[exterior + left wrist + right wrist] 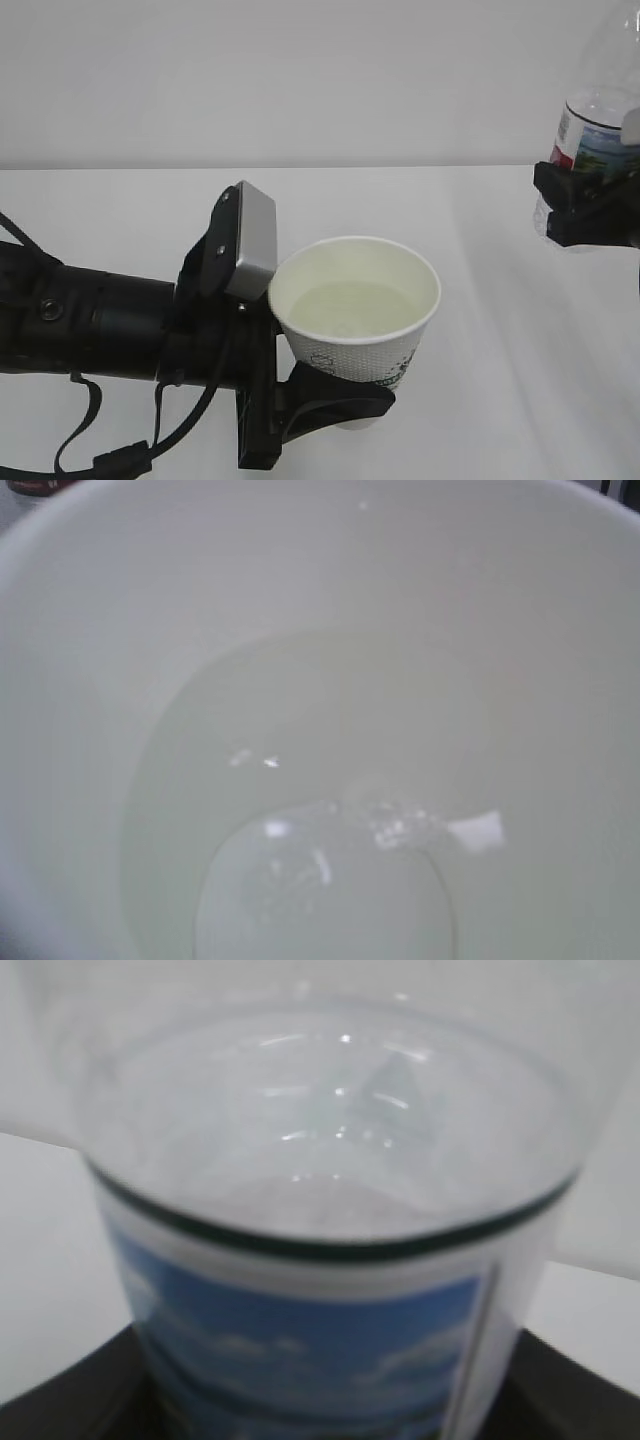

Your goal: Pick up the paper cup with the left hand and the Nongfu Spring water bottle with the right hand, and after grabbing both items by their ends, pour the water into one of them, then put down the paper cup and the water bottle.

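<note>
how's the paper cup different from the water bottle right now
The paper cup is white, opaque and tapered; the water bottle is clear plastic with a colour label. The cup, near the middle, shows a shallow pool of water inside; the bottle is at the right edge, its top cut off. The cup is gripped low by the left hand, the bottle around its label by the right hand. Both are held.

This looks like a bare robot test bench in a lab or studio, not a home or kitchen. A plain white tabletop (500,330) meets a blank, pale grey-white back wall (300,80) in one straight line, with no furniture or decoration. A black jointed robot arm (90,325) with loose black cables (80,440) reaches across the tabletop.
</note>
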### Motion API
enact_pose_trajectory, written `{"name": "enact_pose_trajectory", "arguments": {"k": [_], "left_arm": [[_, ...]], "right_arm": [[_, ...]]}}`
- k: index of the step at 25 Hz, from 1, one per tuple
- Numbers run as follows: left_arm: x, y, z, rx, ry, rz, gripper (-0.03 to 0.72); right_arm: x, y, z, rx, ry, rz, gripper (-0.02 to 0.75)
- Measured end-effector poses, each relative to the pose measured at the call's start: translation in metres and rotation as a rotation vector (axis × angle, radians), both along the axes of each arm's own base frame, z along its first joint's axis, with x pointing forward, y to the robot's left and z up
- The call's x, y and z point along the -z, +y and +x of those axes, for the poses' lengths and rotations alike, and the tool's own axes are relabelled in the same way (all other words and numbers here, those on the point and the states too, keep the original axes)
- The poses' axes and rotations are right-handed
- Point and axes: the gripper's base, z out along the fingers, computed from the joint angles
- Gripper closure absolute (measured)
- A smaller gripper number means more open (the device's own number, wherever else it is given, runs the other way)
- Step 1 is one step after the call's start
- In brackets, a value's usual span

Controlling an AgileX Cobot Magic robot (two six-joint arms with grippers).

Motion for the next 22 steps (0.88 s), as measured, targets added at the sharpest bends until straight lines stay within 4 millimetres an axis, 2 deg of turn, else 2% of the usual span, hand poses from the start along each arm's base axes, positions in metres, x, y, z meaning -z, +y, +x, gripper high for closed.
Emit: {"name": "enact_pose_trajectory", "arguments": {"k": [16, 22], "left_arm": [[-0.0001, 0.0, 0.0001, -0.002, 0.001, -0.001, 0.172], [-0.001, -0.0002, 0.0017, -0.023, 0.01, -0.013, 0.172]], "right_arm": [[-0.0001, -0.0002, 0.0001, -0.001, -0.004, -0.016, 0.262], [-0.0003, -0.006, 0.0011, 0.079, 0.005, 0.045, 0.262]]}}
